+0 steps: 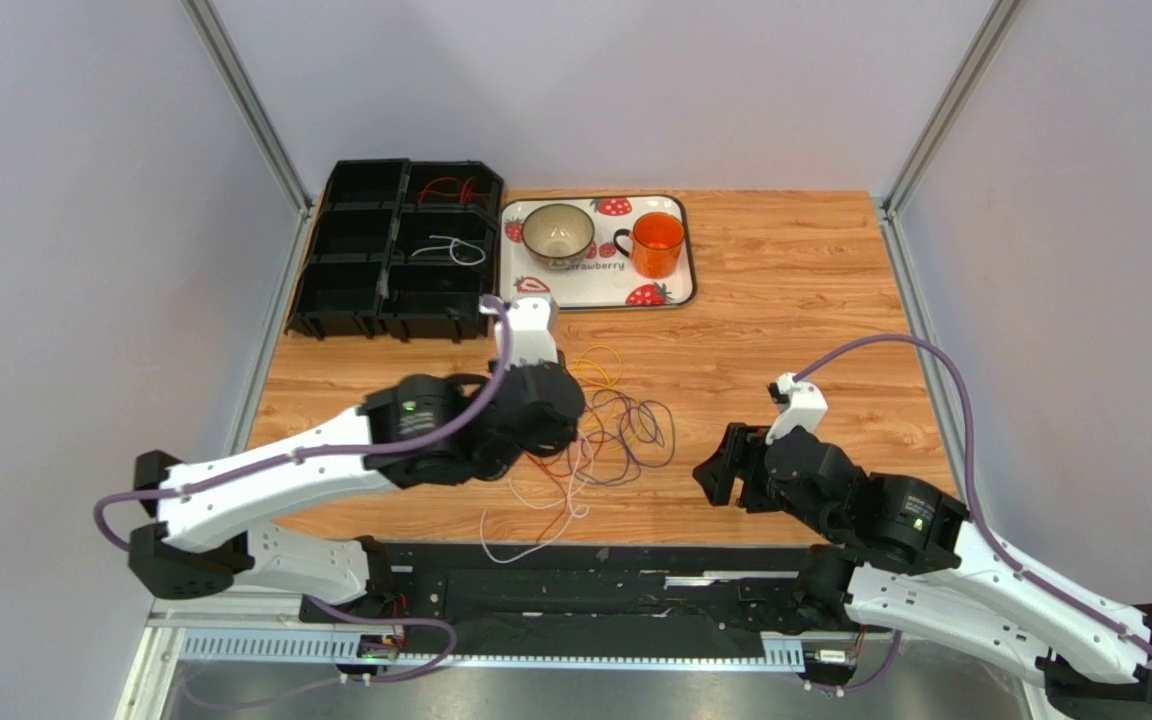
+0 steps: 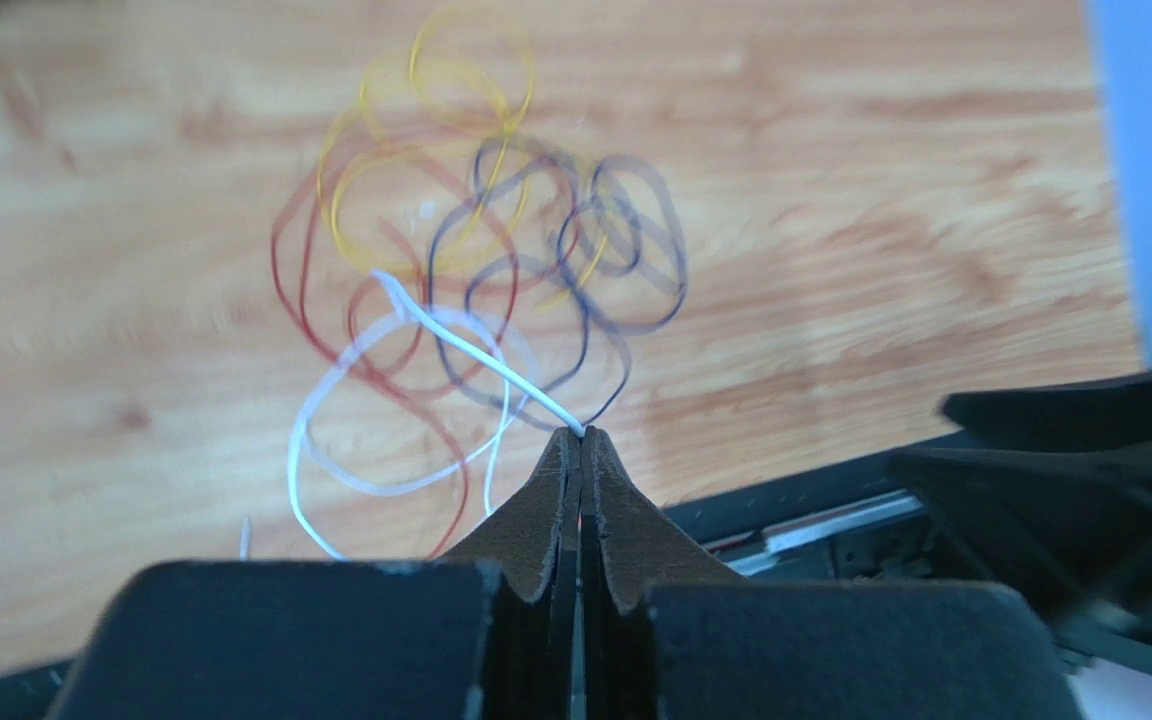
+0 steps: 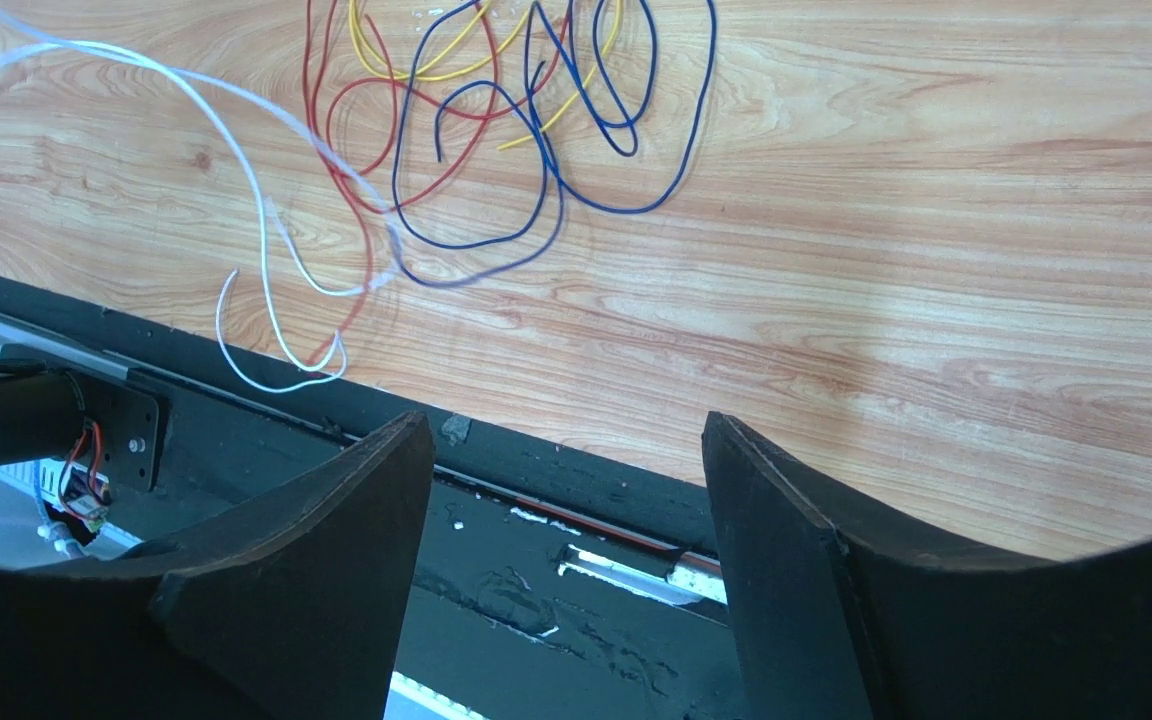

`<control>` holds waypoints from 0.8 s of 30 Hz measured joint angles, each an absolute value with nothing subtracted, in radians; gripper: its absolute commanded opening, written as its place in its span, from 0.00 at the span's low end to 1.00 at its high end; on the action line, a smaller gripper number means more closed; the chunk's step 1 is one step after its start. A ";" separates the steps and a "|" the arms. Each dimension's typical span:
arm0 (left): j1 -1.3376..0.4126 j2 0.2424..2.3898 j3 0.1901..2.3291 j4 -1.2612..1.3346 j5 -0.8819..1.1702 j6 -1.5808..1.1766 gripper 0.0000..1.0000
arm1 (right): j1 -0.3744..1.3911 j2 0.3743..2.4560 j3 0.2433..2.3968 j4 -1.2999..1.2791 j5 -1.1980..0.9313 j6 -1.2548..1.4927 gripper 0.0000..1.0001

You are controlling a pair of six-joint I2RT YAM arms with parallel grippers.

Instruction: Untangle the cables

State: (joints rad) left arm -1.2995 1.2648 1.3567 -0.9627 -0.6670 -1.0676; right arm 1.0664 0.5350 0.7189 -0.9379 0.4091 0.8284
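Overhead, the cables (image 1: 627,428) lie in a loose tangle at mid-frame on the wooden surface (image 1: 808,300). The left arm (image 1: 387,435) covers the heap's left part, so its grasp cannot be read from above. The right tool (image 1: 725,468) sits right of the tangle, apart from it, its opening hard to judge at this angle.

Through the left wrist camera, the left tool (image 2: 582,444) is pressed together at its tips on a white cable (image 2: 489,368). The red, yellow and dark loops beyond are blurred.

From the right wrist camera, the right tool (image 3: 567,435) gapes wide with nothing between its fingers. The tangle at upper left is cut off by the top edge.
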 measured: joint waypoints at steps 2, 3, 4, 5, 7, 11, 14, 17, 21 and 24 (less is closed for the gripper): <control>-1.291 1.230 1.439 -0.961 -0.694 -0.974 0.00 | 1.066 0.535 0.719 -0.938 0.408 0.834 0.70; -1.282 1.214 1.490 -0.961 -0.701 -0.920 0.00 | 1.066 0.535 0.719 -0.938 0.407 0.836 0.70; -1.271 1.200 1.538 -0.953 -0.705 -0.871 0.00 | 1.066 0.535 0.719 -0.938 0.405 0.839 0.70; -1.262 1.189 1.577 -0.950 -0.706 -0.834 0.00 | 1.066 0.534 0.719 -0.938 0.403 0.842 0.70; -1.242 1.175 1.681 -0.942 -0.703 -0.750 0.00 | 1.066 0.530 0.719 -0.938 0.400 0.847 0.70; -1.228 1.158 1.883 -0.878 -0.671 -0.579 0.00 | 1.066 0.516 0.718 -0.938 0.392 0.862 0.70; -1.228 1.140 1.971 -0.754 -0.597 -0.427 0.00 | 1.066 0.514 0.711 -0.936 0.383 0.872 0.69; -1.228 1.134 2.031 -0.638 -0.557 -0.281 0.00 | 1.066 0.514 0.700 -0.936 0.370 0.882 0.69; -1.225 1.133 2.064 -0.532 -0.570 -0.145 0.00 | 1.066 0.508 0.699 -0.939 0.363 0.892 0.69; -1.197 1.142 2.059 -0.517 -0.601 -0.074 0.00 | 1.066 0.492 0.696 -0.938 0.358 0.895 0.69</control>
State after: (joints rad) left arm -1.1973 1.1423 2.0594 -0.5171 -0.6006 -0.0738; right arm 1.0664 0.4915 0.6964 -0.9382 0.3580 0.8951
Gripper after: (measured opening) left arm 0.007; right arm 0.691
